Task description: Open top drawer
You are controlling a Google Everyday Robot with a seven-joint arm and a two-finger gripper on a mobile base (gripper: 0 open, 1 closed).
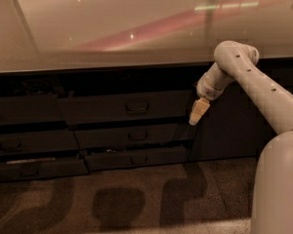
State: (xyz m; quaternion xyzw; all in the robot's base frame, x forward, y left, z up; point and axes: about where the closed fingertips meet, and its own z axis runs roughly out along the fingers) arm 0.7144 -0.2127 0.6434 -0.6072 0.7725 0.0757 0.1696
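Countertop (112, 28), 2 stacks of shallow drwrs (136, 136), cab door (229, 126) by tool (196, 113).

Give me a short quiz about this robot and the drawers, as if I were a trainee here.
1. True or false: the gripper is clasped around the handle of the top drawer.
2. Where does the gripper hang relative to that handle? A) to its left B) to its right C) straight below it
3. Fill in: counting the top drawer, its stack shows ___ drawer fronts.

Key: 1 false, because it hangs by the drawer front's right end, apart from the handle; 2 B; 3 three.
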